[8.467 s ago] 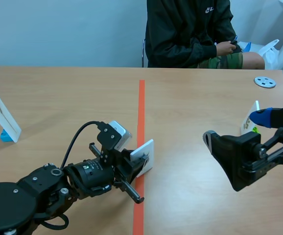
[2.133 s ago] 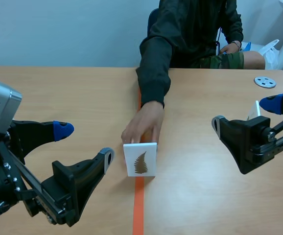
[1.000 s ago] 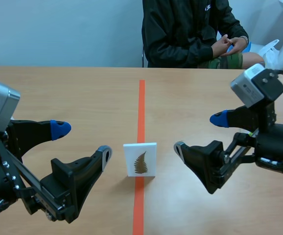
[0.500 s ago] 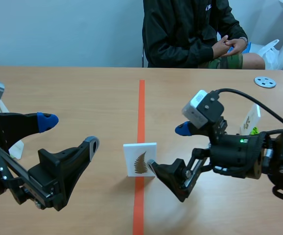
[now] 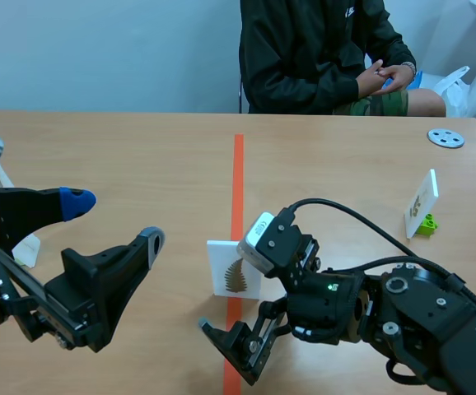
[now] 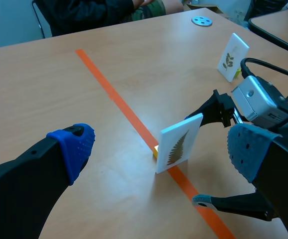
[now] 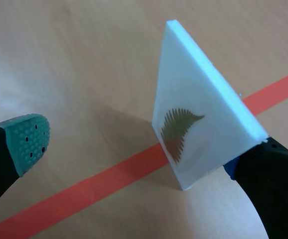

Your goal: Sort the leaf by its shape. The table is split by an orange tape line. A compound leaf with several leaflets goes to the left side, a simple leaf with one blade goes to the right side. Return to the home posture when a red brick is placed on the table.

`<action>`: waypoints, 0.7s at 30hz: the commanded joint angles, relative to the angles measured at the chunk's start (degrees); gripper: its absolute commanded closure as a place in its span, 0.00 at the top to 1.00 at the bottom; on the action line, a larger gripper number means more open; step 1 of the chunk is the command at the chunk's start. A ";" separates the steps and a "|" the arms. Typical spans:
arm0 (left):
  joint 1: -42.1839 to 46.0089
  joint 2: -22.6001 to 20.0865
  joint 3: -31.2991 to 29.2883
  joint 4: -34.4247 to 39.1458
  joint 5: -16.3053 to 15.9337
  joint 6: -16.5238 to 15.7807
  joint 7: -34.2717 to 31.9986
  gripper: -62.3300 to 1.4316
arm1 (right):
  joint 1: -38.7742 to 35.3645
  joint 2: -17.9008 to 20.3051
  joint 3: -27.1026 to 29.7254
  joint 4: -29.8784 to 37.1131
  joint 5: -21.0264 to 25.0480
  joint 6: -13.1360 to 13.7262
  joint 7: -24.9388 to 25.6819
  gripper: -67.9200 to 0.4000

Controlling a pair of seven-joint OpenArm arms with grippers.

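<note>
- left hand [image 5: 114, 220]: spread wide, holding nothing, hovering low over the left half of the tabletop [image 5: 139, 148]. Looks parked clear of the work.
- white card [image 5: 25, 251] partly hidden behind the left arm, on the left side. Can't read its picture.
- orange tape line [image 5: 238, 181]: runs away from the robot down the middle and marks the sorting border.
- leaf card [image 5: 231, 267]: white, standing upright right on the tape line on a small yellow base [image 6: 155, 151]. It shows a brown fern-like leaf with many leaflets, so I judge it compound and bound for the left side. Not sorted yet.
- right hand [image 7: 139, 149]: reaches across to the line, fingers wide apart with the leaf card between them. One finger [image 7: 268, 174] sits against the card's lower back corner. The dotted green pad [image 7: 30, 137] stands well apart from the printed face. Nothing is clamped, so this looks like lining up for a pinch across the card's thickness.
- second card [image 5: 421, 202] on a green base [image 5: 427, 220]: stands on the right side, near the edge.
- grey disc [image 5: 445, 138]: far right.
- person [image 5: 320, 49] seated across the tabletop, hands together, off the tabletop. No red brick seen.
</note>
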State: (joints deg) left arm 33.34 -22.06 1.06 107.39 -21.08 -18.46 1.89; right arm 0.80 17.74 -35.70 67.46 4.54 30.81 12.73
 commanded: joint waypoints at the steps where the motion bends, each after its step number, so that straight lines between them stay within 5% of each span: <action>1: -0.20 0.13 -0.63 0.35 -0.37 -0.09 -0.96 0.92 | 1.27 -0.13 0.37 1.40 0.09 -0.44 0.59 1.00; 5: -0.20 0.13 -1.09 0.35 -0.37 -0.09 -0.96 0.92 | 1.27 -0.09 0.37 1.36 -0.07 -1.36 0.57 0.99; 13: -0.20 0.13 -1.20 0.35 -0.37 -0.09 -0.96 0.92 | 1.27 0.02 0.37 1.36 -0.09 -4.48 0.55 0.61; 21: -0.20 0.13 -1.20 0.35 -0.37 -0.09 -0.96 0.92 | 1.25 0.02 0.37 1.36 -0.28 -4.48 0.48 0.25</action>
State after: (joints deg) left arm 33.32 -22.06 0.34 107.39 -21.08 -18.46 1.89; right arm 0.95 17.50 -35.70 67.48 4.01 26.17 12.78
